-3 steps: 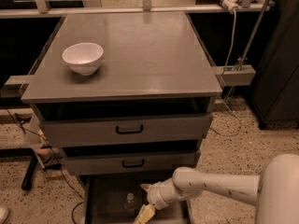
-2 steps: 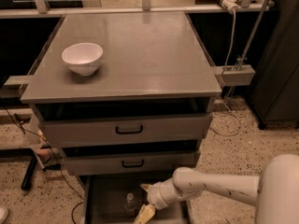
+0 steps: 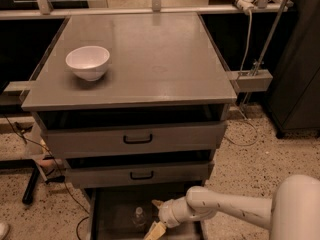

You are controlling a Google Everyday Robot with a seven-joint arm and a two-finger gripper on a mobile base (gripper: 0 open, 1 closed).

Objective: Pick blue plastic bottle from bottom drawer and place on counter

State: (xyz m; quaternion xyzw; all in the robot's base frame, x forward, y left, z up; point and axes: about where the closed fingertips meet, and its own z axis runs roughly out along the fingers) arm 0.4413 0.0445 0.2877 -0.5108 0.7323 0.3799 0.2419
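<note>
The bottom drawer is pulled open at the foot of the cabinet, showing its dark floor. The small clear plastic bottle with a white cap stands upright in it. My gripper is low inside the drawer, just right of the bottle, with its tan-tipped fingers spread apart and nothing between them. My white arm reaches in from the lower right. The grey counter above is the cabinet's top.
A white bowl sits on the counter's left side. Two grey drawer fronts with black handles are slightly open above the bottom drawer. Cables lie on the speckled floor to the left and right. A dark cabinet stands at right.
</note>
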